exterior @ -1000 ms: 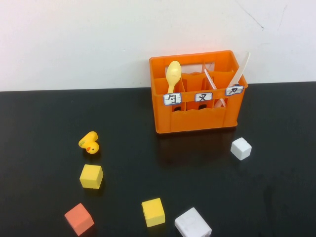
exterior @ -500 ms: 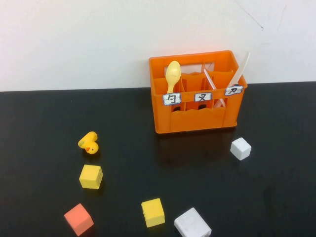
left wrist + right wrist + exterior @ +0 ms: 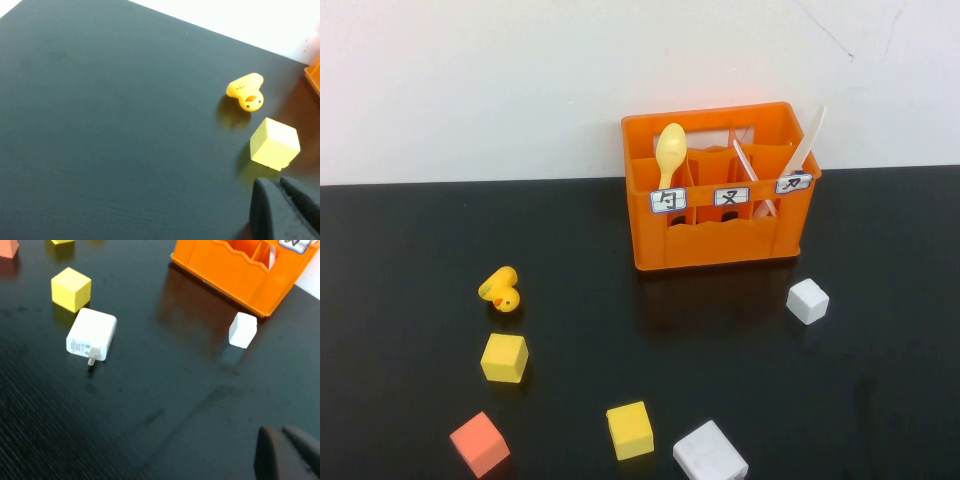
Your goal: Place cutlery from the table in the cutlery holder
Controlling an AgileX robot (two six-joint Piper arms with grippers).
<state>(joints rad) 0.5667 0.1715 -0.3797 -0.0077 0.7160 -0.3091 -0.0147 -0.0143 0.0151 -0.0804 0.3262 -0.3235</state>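
The orange cutlery holder (image 3: 720, 190) stands at the back of the black table. A yellow spoon (image 3: 670, 150) stands in its left compartment. A white utensil (image 3: 750, 170) leans in the middle one and another white one (image 3: 810, 135) sticks out of the right one. No loose cutlery shows on the table. My left gripper (image 3: 280, 187) is shut and empty above the table near a yellow cube (image 3: 274, 142). My right gripper (image 3: 280, 432) is shut and empty above bare table, short of the holder (image 3: 240, 270). Neither gripper shows in the high view.
A yellow toy duck (image 3: 501, 290), two yellow cubes (image 3: 504, 357) (image 3: 630, 430), an orange cube (image 3: 479, 443), a white charger (image 3: 710, 455) and a small white cube (image 3: 807, 301) lie scattered on the table in front of the holder.
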